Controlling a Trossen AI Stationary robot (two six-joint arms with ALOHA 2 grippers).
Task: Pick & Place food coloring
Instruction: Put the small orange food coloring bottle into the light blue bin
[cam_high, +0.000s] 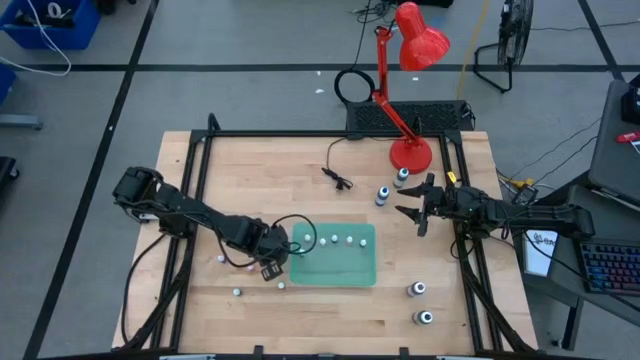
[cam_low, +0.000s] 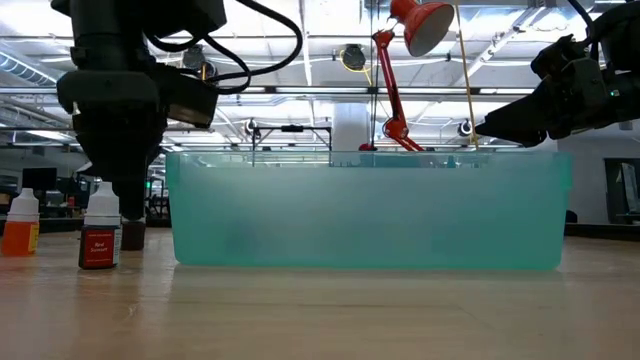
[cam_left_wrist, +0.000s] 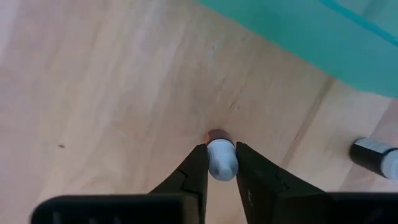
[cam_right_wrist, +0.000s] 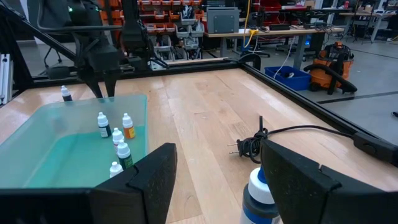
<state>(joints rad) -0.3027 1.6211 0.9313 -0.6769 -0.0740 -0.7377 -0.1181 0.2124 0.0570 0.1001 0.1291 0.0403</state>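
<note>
White cap of a tiny food-coloring bottle (cam_left_wrist: 221, 158) sits pinched between the left gripper (cam_left_wrist: 221, 163)'s two dark fingers, a hint of orange-red showing at its base; bottle stands on the pale wooden table (cam_high: 300, 160) just outside the near-left corner of the translucent green tray (cam_high: 362, 272). Left jaws clenched on that cap. From table height the left arm comes straight down at the tray's left end, with a red-labelled small bottle (cam_low: 99, 240) just beside it and an orange one (cam_low: 20, 228) farther left. More loose small bottles lie on the wood around the left gripper: one at the left (cam_high: 220, 259), one toward the front edge (cam_high: 237, 292), one near the tray's front-left corner (cam_high: 281, 285). Inside the tray, a row of five white-capped bottles (cam_high: 335, 240) stands along the far wall; right wrist view shows green and orange liquid among them. Larger dark-bodied, white-topped bottles stand in two pairs: one pair (cam_high: 391, 186) near the red lamp (cam_high: 410, 60)'s base, the other (cam_high: 420, 303) at the table's front right. Right gripper (cam_high: 418, 212) hangs raised to the right of the tray, near the far pair, jaws spread and holding nothing. A black cable with plug (cam_high: 338, 178) lies on the wood beyond the tray
</note>
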